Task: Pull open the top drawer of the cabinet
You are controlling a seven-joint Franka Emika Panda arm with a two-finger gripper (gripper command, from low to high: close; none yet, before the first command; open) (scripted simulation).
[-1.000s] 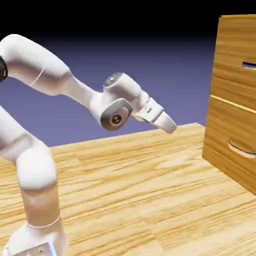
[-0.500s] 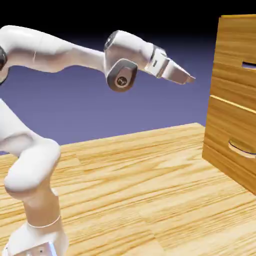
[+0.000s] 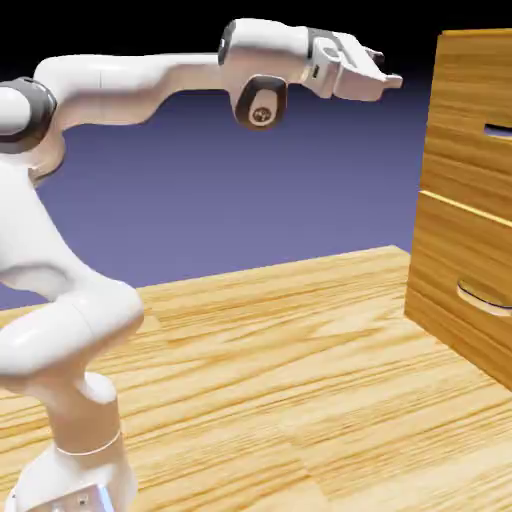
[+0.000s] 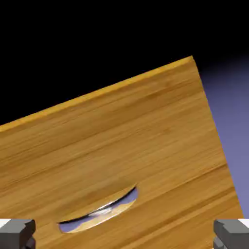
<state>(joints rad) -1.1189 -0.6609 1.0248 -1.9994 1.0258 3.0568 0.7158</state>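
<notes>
The cabinet [image 3: 470, 215] is a tall wood-grain box at the exterior view's right edge. Its top drawer [image 3: 472, 110] has a small silver handle [image 3: 497, 130], cut off by the picture's edge. My gripper [image 3: 388, 82] hangs in the air to the left of the cabinet, near its top edge, pointing at it and well apart from it. In the hand view the top drawer [image 4: 121, 146] fills the picture, tilted, with the handle [image 4: 99, 211] low down. Both fingertips [image 4: 17, 234] sit far apart at the bottom corners, so my gripper [image 4: 124, 236] is open and holds nothing.
Below the top drawer sits the lower drawer [image 3: 462, 285] with a curved silver handle [image 3: 484, 300]. The wooden floor [image 3: 300, 390] stretches between the robot's base [image 3: 75, 480] and the cabinet. My arm's elbow [image 3: 262, 95] is raised high.
The arm has lifted and stretched toward the cabinet: the hand rose from mid-height to the level of the cabinet's top. The hand has turned, so both fingers now show.
</notes>
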